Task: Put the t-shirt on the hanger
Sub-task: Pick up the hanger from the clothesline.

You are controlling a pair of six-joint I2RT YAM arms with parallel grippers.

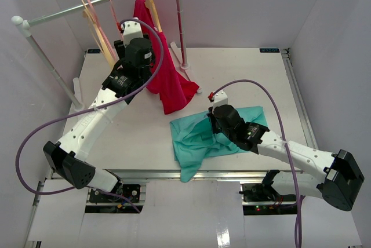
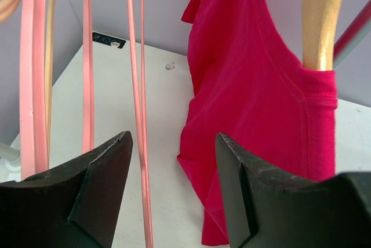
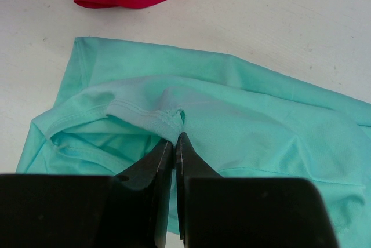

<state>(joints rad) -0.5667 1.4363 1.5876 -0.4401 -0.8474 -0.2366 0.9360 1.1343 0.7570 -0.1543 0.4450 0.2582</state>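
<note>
The teal t-shirt (image 1: 200,141) lies crumpled on the table at front centre. My right gripper (image 1: 211,116) is low on it and shut on the t-shirt; in the right wrist view the right gripper (image 3: 175,138) pinches a fold of the neckline hem of the t-shirt (image 3: 261,120). The thin pink hanger (image 1: 111,6) hangs on the rack at the back left. My left gripper (image 1: 124,28) is raised to it. In the left wrist view the left gripper (image 2: 173,137) stands open, and the hanger (image 2: 138,115) hangs between the fingers, nearer the left one and touching neither.
A red garment (image 1: 168,86) hangs from a tan hanger (image 1: 153,8) on the rack rail (image 1: 64,11) and drapes onto the table, just right of my left gripper. More pink and tan hangers (image 2: 35,86) hang to the left. The rack's post (image 1: 181,28) stands behind the red garment.
</note>
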